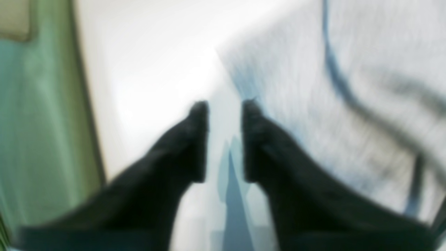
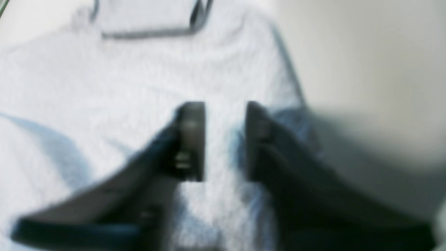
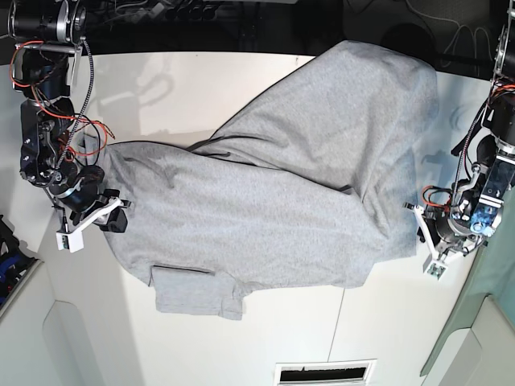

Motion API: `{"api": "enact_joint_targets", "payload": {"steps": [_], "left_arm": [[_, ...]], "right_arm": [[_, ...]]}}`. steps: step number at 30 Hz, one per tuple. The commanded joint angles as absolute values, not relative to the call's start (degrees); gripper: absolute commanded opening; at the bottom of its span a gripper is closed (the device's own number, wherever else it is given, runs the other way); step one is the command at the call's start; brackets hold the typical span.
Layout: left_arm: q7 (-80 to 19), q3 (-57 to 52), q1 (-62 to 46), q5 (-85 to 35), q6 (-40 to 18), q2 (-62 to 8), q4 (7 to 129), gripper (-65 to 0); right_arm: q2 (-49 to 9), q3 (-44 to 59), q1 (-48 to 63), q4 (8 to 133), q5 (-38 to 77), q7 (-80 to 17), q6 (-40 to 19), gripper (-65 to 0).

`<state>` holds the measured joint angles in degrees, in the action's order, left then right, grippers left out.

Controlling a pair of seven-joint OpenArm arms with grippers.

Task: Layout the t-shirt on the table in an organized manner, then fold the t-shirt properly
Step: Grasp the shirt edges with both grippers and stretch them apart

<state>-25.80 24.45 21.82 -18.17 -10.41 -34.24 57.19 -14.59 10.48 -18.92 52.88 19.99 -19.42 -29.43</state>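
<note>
The soft, floppy t-shirt lies bunched across the table, so grab an edge; the left gripper and right gripper both gape empty.

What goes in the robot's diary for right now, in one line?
t-shirt: rumpled, partly folded over, on table | left gripper: open at shirt edge | right gripper: open over shirt

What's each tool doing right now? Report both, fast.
Left tool: open, nothing between the fingers, beside the t-shirt edge.
Right tool: open, over the t-shirt, holding nothing.
</note>
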Motion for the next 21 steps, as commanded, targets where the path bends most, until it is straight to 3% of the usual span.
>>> {"api": "enact_joint_targets", "payload": {"steps": [1, 3, 12, 21], "left_arm": [[-23.5, 23.9, 22.7, -17.7, -11.2, -34.7, 57.2, -57.7], [-22.0, 23.9, 21.4, -16.7, -11.3, -33.8, 56.8, -64.9], [-21.4, 23.9, 20.6, -15.4, -10.3, -29.2, 55.6, -65.0], [-19.6, 23.9, 21.9, -7.1, -10.3, -27.3, 45.9, -65.0]], "right_arm": [[-15.3, 10.3, -20.6, 52.9, 19.5, -17.8, -30.5, -61.5], [-15.3, 9.7, -20.4, 52.2, 17.7, -17.8, -31.4, -65.0], [-16.8, 9.5, -20.2, 52.3, 16.4, -17.8, -31.5, -65.0], [-21.7, 9.5, -19.2, 52.3, 16.6, -20.2, -31.5, -65.0]]}}
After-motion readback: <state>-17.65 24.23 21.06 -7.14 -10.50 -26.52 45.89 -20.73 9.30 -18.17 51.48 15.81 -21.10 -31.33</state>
